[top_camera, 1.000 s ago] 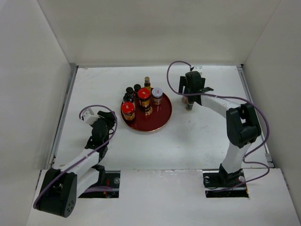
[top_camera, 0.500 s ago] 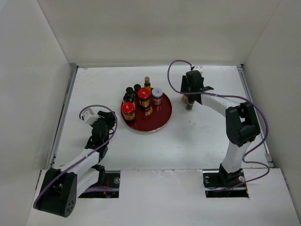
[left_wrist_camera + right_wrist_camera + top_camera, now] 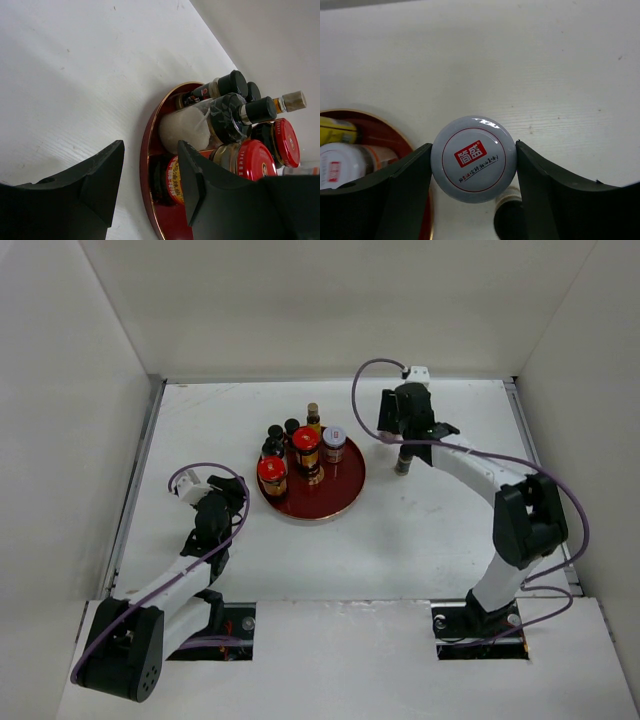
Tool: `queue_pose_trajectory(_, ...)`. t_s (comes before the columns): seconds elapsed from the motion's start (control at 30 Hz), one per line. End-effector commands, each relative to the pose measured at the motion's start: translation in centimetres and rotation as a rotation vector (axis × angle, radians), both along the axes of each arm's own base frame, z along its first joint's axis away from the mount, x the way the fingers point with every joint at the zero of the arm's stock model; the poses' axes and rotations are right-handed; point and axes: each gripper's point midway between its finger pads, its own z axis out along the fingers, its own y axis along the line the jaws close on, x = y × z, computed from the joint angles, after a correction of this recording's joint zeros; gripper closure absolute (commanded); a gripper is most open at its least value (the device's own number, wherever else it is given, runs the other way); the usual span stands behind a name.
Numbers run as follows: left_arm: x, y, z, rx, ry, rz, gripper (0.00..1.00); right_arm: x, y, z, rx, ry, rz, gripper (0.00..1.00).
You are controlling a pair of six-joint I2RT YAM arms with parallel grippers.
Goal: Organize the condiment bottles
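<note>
My right gripper (image 3: 403, 440) is shut on the white lid of a condiment jar (image 3: 472, 150), one finger on each side of it. This jar (image 3: 402, 464) is right of the round red tray (image 3: 338, 492); I cannot tell if it still touches the table. On the tray stand two red-lidded jars (image 3: 271, 471), a white-lidded jar (image 3: 333, 439), small black-capped bottles (image 3: 274, 433) and a slim gold-capped bottle (image 3: 313, 411). My left gripper (image 3: 232, 502) is open and holds nothing, left of the tray. The same gripper (image 3: 150, 150) faces the tray rim (image 3: 148, 165) and the nearest red-lidded jar (image 3: 255, 159).
White walls close in the table on the left, back and right. A metal rail (image 3: 140, 475) runs along the left edge. The tray rim (image 3: 395, 127) shows at the left of the right wrist view, with a white-lidded jar (image 3: 340, 165) inside it.
My right gripper has closed from wide open onto the white lid, and the right arm has shifted slightly towards the back. The left arm has not moved.
</note>
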Motion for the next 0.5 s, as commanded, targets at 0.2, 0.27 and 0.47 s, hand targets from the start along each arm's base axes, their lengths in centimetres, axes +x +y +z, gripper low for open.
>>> queue_pose_trajectory(0.2, -0.3, 1.2, 2.3, -0.053, -0.106, 0.051, 0.56, -5.5, 10.4, 8.5, 0.147, -0.231, 0.224, 0.43)
queue_pose_trajectory(0.27, -0.8, 2.3, 2.7, -0.070, -0.136, 0.098, 0.55, -7.2, 12.8, 8.1, 0.157, -0.218, 0.280, 0.43)
queue_pose_trajectory(0.47, -1.0, 2.7, 2.1, -0.082, -0.115, 0.116, 0.54, -10.5, 19.0, 7.1, 0.175, -0.197, 0.424, 0.43)
